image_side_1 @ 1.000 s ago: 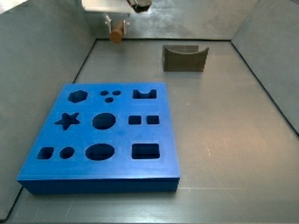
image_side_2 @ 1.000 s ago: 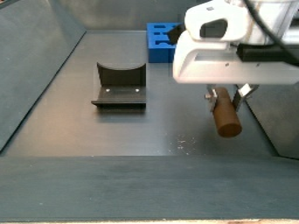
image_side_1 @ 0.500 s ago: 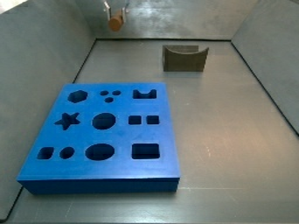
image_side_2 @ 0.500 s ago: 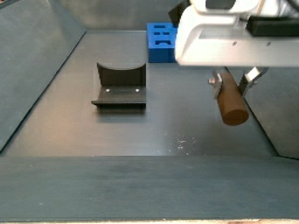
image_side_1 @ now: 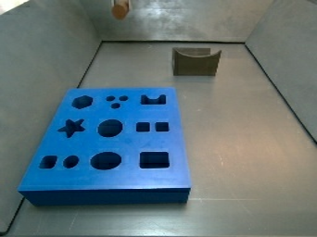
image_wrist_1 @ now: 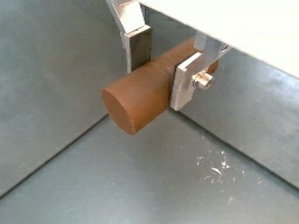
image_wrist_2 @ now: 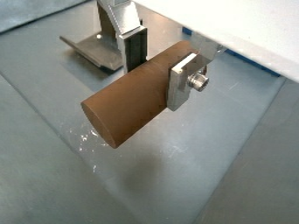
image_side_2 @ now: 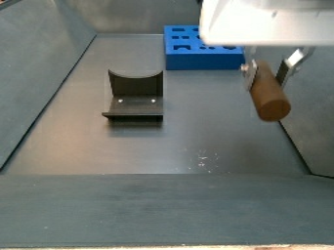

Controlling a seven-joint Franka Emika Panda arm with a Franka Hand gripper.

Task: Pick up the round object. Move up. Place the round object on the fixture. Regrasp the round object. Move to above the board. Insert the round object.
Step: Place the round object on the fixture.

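My gripper (image_wrist_1: 163, 63) is shut on the round object (image_wrist_1: 146, 92), a brown wooden cylinder peg held crosswise between the silver fingers, well above the floor. It shows the same in a wrist view (image_wrist_2: 131, 103). In a side view the peg (image_side_2: 269, 94) hangs below the white gripper body (image_side_2: 268, 24) at the right. In a side view only the peg's lower end (image_side_1: 120, 9) shows at the frame's top edge. The fixture (image_side_1: 196, 61) stands on the floor at the back, also seen in a side view (image_side_2: 133, 96). The blue board (image_side_1: 111, 143) lies flat with its cut-out holes.
Grey walls enclose the floor on all sides. The board's end (image_side_2: 198, 48) shows behind the fixture in a side view. A part of the fixture (image_wrist_2: 100, 48) shows behind the fingers in a wrist view.
The gripper has risen with the round object held in it; in a side view the peg has moved up to the frame's top edge.
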